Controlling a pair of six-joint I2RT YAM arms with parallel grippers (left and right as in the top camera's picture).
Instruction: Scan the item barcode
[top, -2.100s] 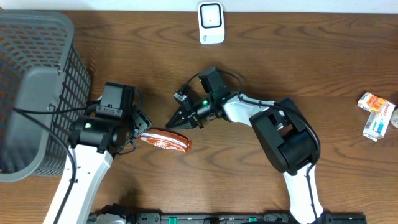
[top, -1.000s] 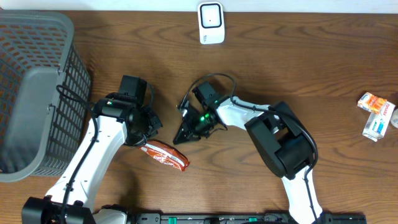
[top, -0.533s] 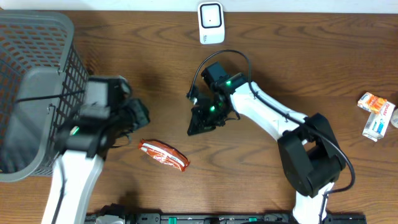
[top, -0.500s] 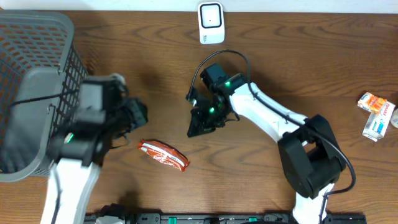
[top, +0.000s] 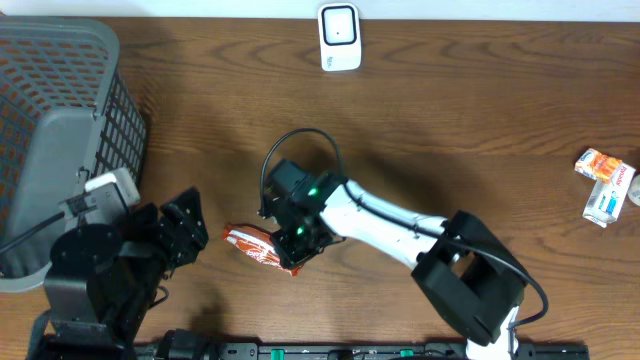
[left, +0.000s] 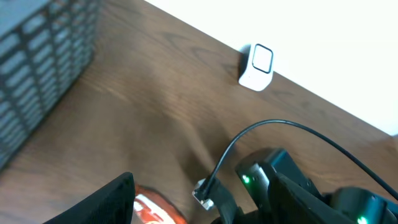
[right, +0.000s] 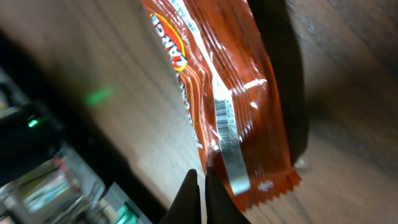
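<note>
Wood counter (top: 480, 120) is carrying snack packet (top: 250, 243), lying upper-left to lower-right | right tool (top: 292, 262), closed and empty, is hovering at its lower-right end | left tool (top: 188, 232) is gaping empty, farther left.

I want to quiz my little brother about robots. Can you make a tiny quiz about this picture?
1. True or false: the snack packet lies inside the grey basket.
2. Which gripper is right over the packet? A) the left one; B) the right gripper; C) neither.
3. Fill in: the packet's barcode shows in the ___ wrist camera.

Key: 1 false, it lies on the table. 2 B. 3 right.
</note>
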